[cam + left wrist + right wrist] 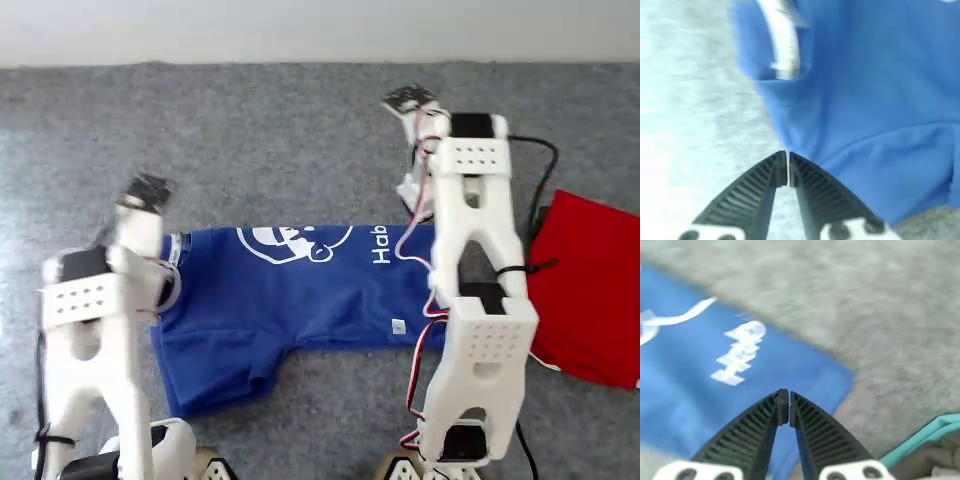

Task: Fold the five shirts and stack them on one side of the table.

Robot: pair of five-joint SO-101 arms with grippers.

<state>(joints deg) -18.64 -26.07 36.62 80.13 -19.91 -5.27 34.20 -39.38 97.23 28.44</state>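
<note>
Shirt of bright blue [290, 300] lying folded in half on a grey, carpet-like counter [250, 130], a white printed graphic [295, 242] showing along its far edge and one sleeve folded under at its near corner. The left hand [788, 156] is at the blue shirt's left edge, its two black ribbed fingers [752, 190] pressed together with the tips meeting right at the hem; no cloth is caught between them. The right hand [784, 396] is above the blue shirt's right end, near the corner where the fabric gives way to bare counter, and its fingers [747, 432] are also pressed together, pinching nothing. White lettering [740, 352] on the blue fabric sits just beyond those fingertips. A red shirt [590, 300] lies to the right of the blue shirt, apart from it, with the right arm [470, 300] standing between the two.
</note>
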